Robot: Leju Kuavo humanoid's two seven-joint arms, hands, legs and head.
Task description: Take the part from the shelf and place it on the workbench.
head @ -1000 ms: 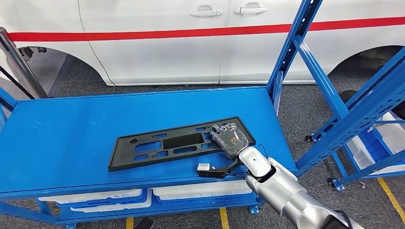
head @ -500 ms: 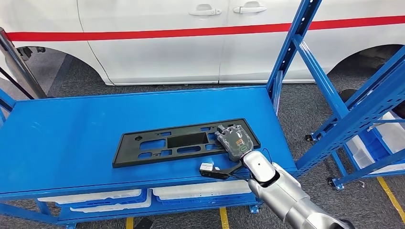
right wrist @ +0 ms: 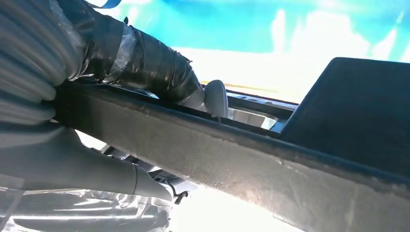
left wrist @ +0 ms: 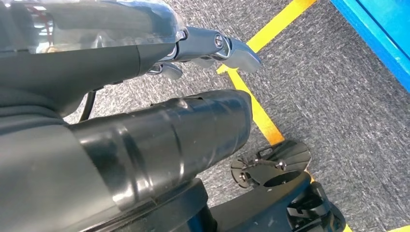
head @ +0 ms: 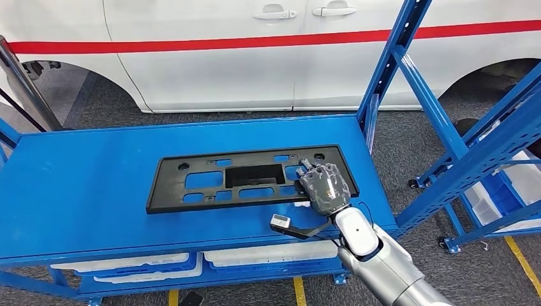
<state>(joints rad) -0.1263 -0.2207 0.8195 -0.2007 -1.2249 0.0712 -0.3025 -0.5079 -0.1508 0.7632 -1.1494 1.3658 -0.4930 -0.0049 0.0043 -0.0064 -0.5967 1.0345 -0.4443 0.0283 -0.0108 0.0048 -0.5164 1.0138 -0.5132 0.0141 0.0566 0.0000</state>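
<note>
One part point(head: 245, 179) in right hand point(head: 326, 187).

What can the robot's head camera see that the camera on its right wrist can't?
Head view alone: the whole long black plastic panel with cut-out slots held above the blue metal workbench, the white car with a red stripe behind, and the blue shelf frame.

Right wrist view alone: the panel's rough near edge up close, with the right hand's taped thumb over it and fingers below.

Both: the right hand gripping the panel's end.
</note>
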